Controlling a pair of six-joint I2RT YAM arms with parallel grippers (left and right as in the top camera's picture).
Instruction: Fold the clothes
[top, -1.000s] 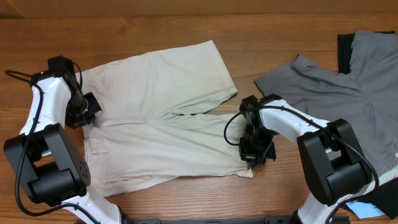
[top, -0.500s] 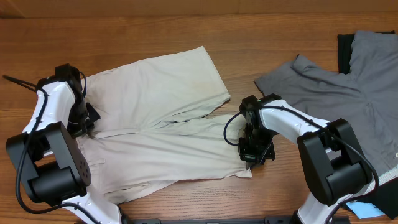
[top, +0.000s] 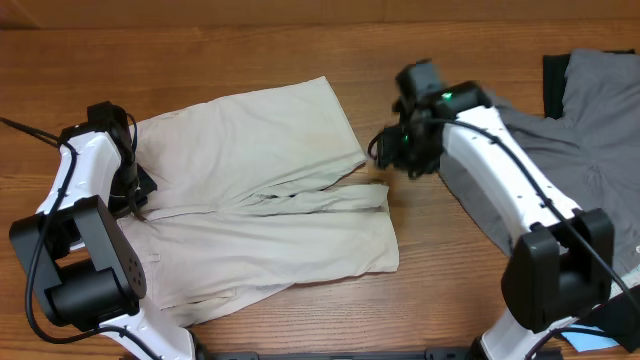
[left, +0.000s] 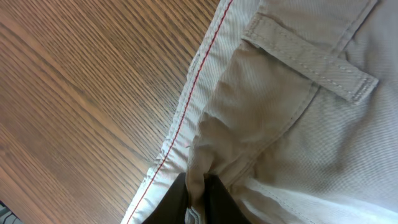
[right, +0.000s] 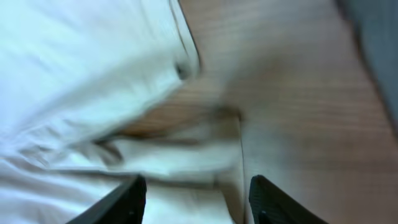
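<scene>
The clothes, a pair of beige shorts (top: 250, 150), lie spread across the table's left and middle, waistband to the left and leg hems to the right. My left gripper (top: 133, 197) sits at the waistband; in the left wrist view the left gripper (left: 198, 198) is shut on a narrow fold of the shorts (left: 311, 124) beside a red-stitched edge and a belt loop. My right gripper (top: 393, 152) hangs above the table just right of the leg hems. In the blurred right wrist view the right gripper (right: 199, 202) is open over the shorts' hem (right: 217, 162), holding nothing.
A grey garment (top: 560, 140) lies at the right, under the right arm, with a black fabric piece (top: 553, 75) behind it. Bare wooden table (top: 300, 320) runs along the front and back edges.
My right gripper has opened, let go of the lower leg's hem, and swung up and toward the back. The hem now lies flat. The left gripper has shifted slightly toward the front with the waistband.
</scene>
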